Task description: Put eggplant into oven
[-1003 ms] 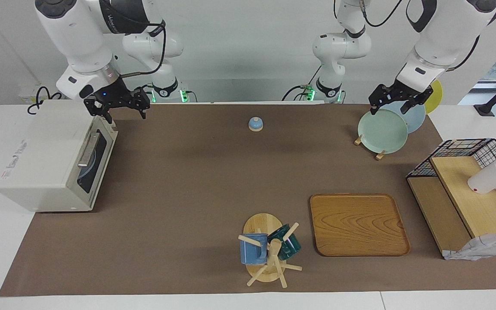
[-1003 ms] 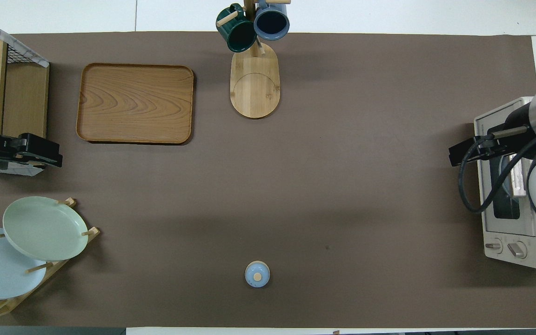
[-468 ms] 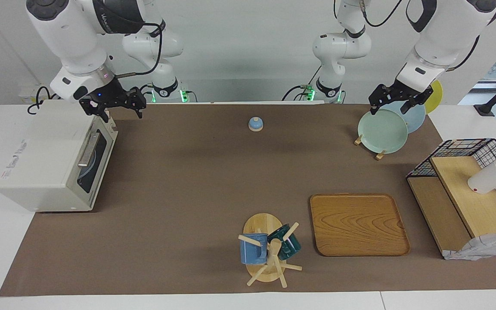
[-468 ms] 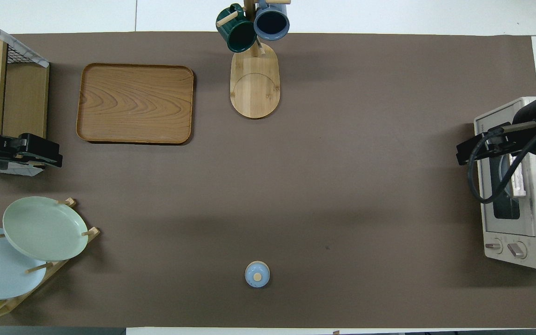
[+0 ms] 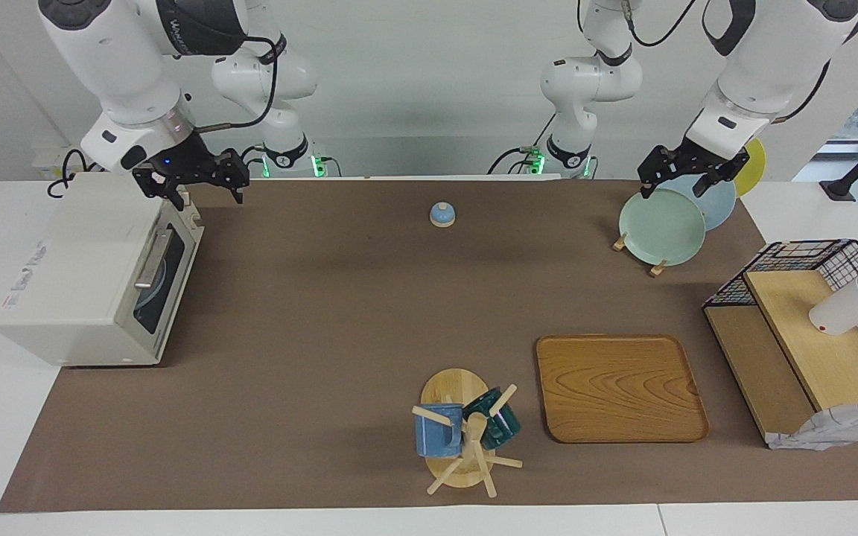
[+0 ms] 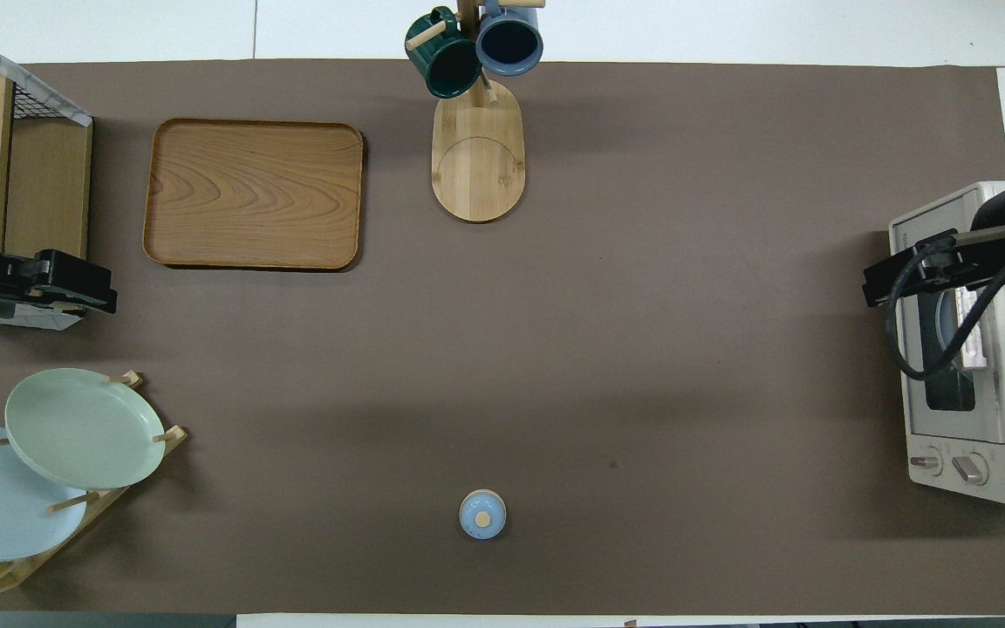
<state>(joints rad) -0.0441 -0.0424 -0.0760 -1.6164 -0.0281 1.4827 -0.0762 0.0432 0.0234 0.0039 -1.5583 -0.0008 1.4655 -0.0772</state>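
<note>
Facing view. Oven (image 5: 94,275): sitting at the right arm's end of the worktop (image 5: 339,313), its door shut. Eggplant: not showing anywhere; its place cannot be told. Right end effector (image 5: 202,187): hanging over the oven's top corner nearest the robots, fingers spread and holding nothing; it is drawing up and back from where it was a second ago. Left end effector (image 5: 686,177): waiting over the green plate (image 5: 661,226), fingers apart and empty, unmoved.

Overhead view. Right end effector (image 6: 882,283): lying over the oven (image 6: 974,462) door's edge, retreating toward the arm's end of the worktop since the earlier frame. Left end effector (image 6: 88,295): staying beside the wooden tray (image 6: 253,194).
</note>
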